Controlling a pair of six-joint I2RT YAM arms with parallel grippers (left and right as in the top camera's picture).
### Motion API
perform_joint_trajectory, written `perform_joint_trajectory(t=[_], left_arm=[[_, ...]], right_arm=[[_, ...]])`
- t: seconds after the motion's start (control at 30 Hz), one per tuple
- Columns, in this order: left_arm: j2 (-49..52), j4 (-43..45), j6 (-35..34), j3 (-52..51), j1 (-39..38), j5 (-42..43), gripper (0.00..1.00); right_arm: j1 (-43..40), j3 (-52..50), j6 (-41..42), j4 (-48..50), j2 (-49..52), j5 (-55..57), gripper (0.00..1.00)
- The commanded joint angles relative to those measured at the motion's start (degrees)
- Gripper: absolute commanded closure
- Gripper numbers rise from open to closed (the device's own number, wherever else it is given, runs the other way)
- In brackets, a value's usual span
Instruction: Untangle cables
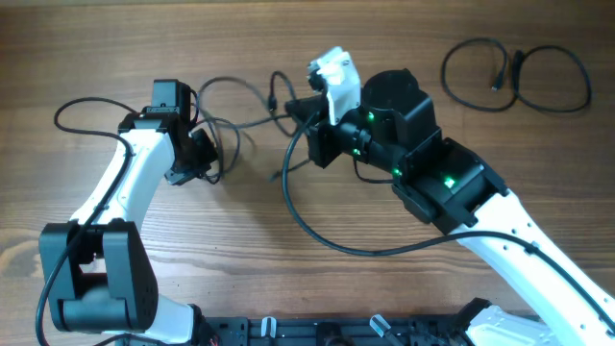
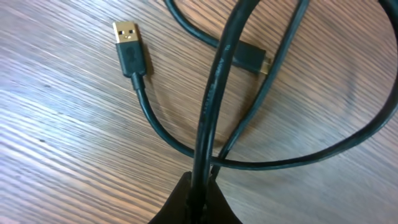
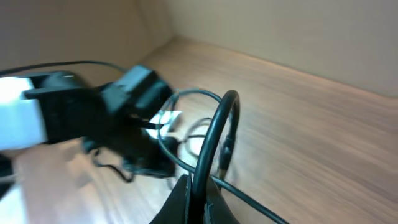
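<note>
Worktop [image 1: 115, 58]: pale wood grain.
Tangled cables [image 2: 151, 119]: between left jaws and right jaws.
Looped cable [image 1: 517, 69]: well apart, beyond right jaws.
USB plug [image 2: 127, 43]: flat, near left jaws.

Matt grained wood table [image 2: 62, 155] — smooth rubbery black cables [image 2: 211, 93], shiny gilt-metal plug [image 2: 126, 32].

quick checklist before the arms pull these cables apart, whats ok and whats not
1. left gripper shut on a cable: ok
2. right gripper shut on a cable: ok
3. cables uncrossed ahead of the left gripper: not ok, several strands overlap there
4. gold USB plug lying free on the table: ok
5. coiled cable apart from the tangle: ok
6. both grippers on the same cable: cannot tell
</note>
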Motion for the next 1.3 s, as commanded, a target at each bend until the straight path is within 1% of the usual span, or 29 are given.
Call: perform_joint_trajectory(t=[0.0,0.13,0.23,0.33,0.43,0.5,0.57,0.6,0.63,0.77,0.87,1.0,1.1,1.13,1.27], left_arm=[[-0.4,0.6,-2.3,-0.6,-0.1,-3.7,0.94],[-0.4,1.2,-3.4,-0.6,-0.1,-3.8,0.9],[-0.4,2.5,-3.8,-0.6,-0.1,-3.7,0.9],[-0.4,3.5,-5.9,-0.6,-0.1,-3.6,0.89],[-0.4,3.8,-6.1,-0.6,-0.1,-2.8,0.85],[-0.4,3.7,-6.1,-0.6,-0.1,-2.9,0.79],[-0.4,3.6,-6.1,-0.6,-0.1,-2.9,0.54],[-0.4,3.6,-6.1,-0.6,-0.1,-2.8,0.34],[-0.4,3.6,-6.1,-0.6,-0.1,-2.7,0.01],[-0.7,3.4,-5.9,0.3,0.0,-1.7,0.0],[-1.5,1.7,-3.1,3.5,0.0,2.1,0.0],[-2.7,-1.4,-2.8,7.4,0.0,6.5,0.0],[-3.5,-3.0,-2.9,9.4,0.0,6.7,0.0],[-3.9,-3.1,-2.9,10.1,0.0,7.7,0.0],[-4.3,-3.0,-2.9,11.6,0.3,16.7,0.0]], right_arm=[[0.0,0.1,-0.9,-0.9,-1.5,6.8,0.96],[0.0,0.1,-0.8,-2.5,0.0,6.1,0.96],[0.0,0.1,-0.7,-3.5,1.7,2.7,0.96],[0.0,0.1,-0.5,-4.7,3.9,0.7,0.96],[0.0,0.1,1.4,-6.6,7.5,0.7,0.96],[0.0,0.1,3.6,-7.6,10.2,0.3,0.96],[0.0,0.1,5.2,-8.3,13.1,0.0,0.96],[0.0,0.1,5.1,-8.5,14.5,-0.7,0.96],[0.0,0.1,5.1,-8.5,15.8,-1.5,0.96],[0.0,0.1,5.1,-8.5,20.3,-5.6,0.96],[0.0,0.1,5.7,-8.5,23.9,-5.9,0.96],[-0.2,0.1,11.3,-8.4,27.4,-5.2,0.96],[-0.5,0.1,12.8,-8.2,29.2,-4.9,0.96],[-0.7,0.1,12.9,-8.3,30.1,-2.9,0.96],[-1.3,0.1,12.9,-8.4,30.8,2.4,0.95]])
